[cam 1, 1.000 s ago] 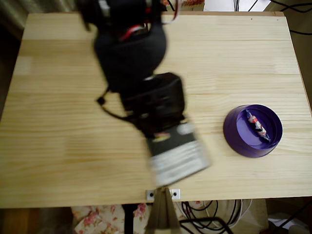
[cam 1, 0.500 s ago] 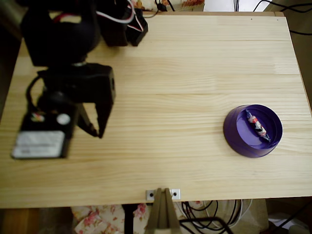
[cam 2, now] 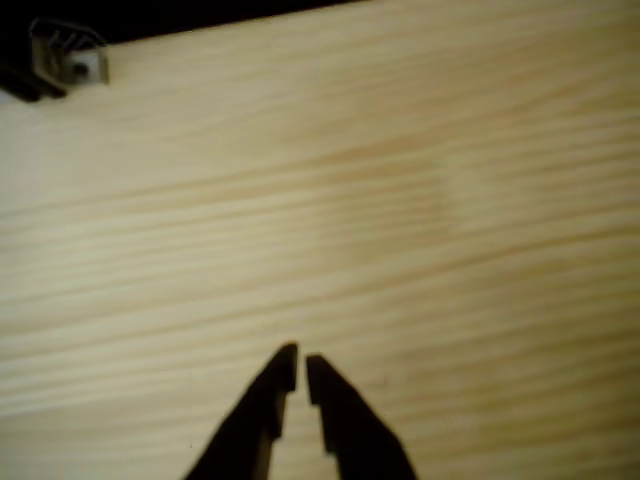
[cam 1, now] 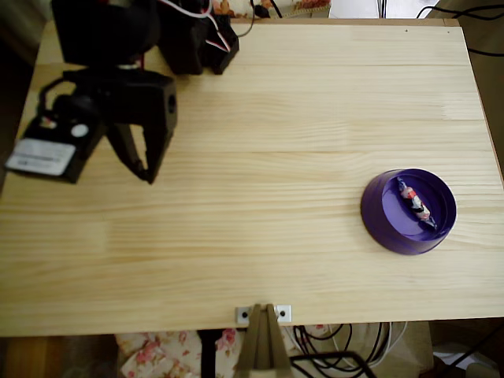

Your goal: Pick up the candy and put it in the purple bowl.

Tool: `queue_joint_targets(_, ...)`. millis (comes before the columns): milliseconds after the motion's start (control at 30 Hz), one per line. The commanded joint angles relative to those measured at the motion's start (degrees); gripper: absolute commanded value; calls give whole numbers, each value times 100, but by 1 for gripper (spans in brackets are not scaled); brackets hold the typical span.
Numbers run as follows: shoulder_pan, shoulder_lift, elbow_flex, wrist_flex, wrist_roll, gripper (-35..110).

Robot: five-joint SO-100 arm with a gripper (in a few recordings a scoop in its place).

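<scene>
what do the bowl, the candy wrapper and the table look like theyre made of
The purple bowl looks like moulded plastic: one even colour, smooth, with a soft sheen on its wall. The candy lying inside it seems wrapped in thin printed film or paper with twisted ends; too small to tell which. The table looks like pale wood, probably pine, with long grain lines and a matt finish.

Nearly closed gripper (cam 2: 301, 369) above table (cam 2: 400, 200)

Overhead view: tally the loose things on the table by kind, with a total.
Candy: 1, lying inside the bowl
Purple bowl: 1, at the right side of the table
Total: 2
The gripper is at the table's far left, holding nothing.
</scene>
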Motion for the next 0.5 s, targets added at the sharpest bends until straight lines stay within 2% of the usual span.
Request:
queue_joint_targets(0, 193, 747, 123, 220, 0, 0)
queue_joint_targets(467, 167, 3902, 1512, 1556, -114, -1)
